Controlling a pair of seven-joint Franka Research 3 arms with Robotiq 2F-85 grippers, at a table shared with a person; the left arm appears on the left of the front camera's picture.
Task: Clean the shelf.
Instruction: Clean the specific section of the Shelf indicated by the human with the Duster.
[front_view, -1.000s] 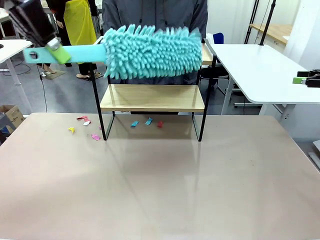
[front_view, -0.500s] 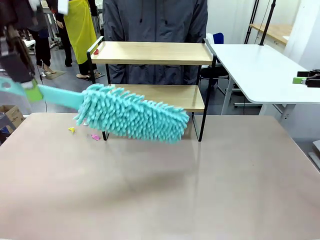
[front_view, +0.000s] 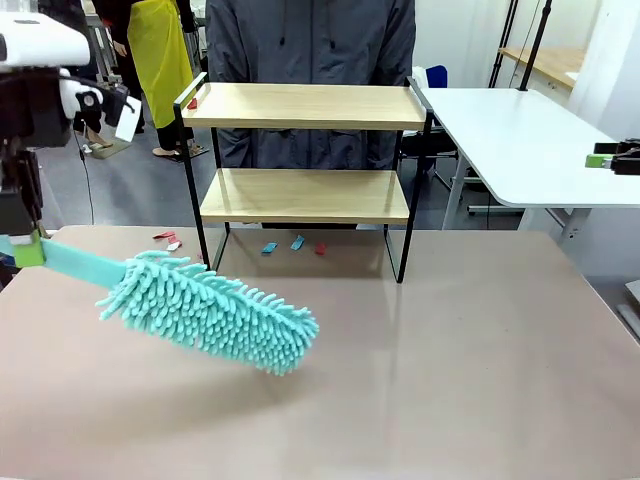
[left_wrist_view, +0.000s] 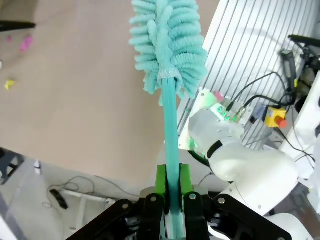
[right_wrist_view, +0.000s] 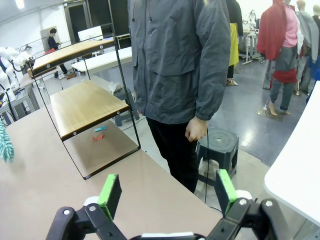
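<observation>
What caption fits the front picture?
Left gripper holds a fluffy teal duster over the beige table, near the two-tier wooden shelf.

Front view faces shelf (front_view: 305, 195) across table (front_view: 450, 350), left wrist along duster (front_view: 210, 312), right wrist shares shelf

The shelf (front_view: 304, 194) stands upright at the far side of the desk (front_view: 470, 350), near its middle: two light wooden boards, one above the other, on a thin black frame with raised side rails. A small red scrap (front_view: 192, 103) lies at the upper board's left end.
</observation>
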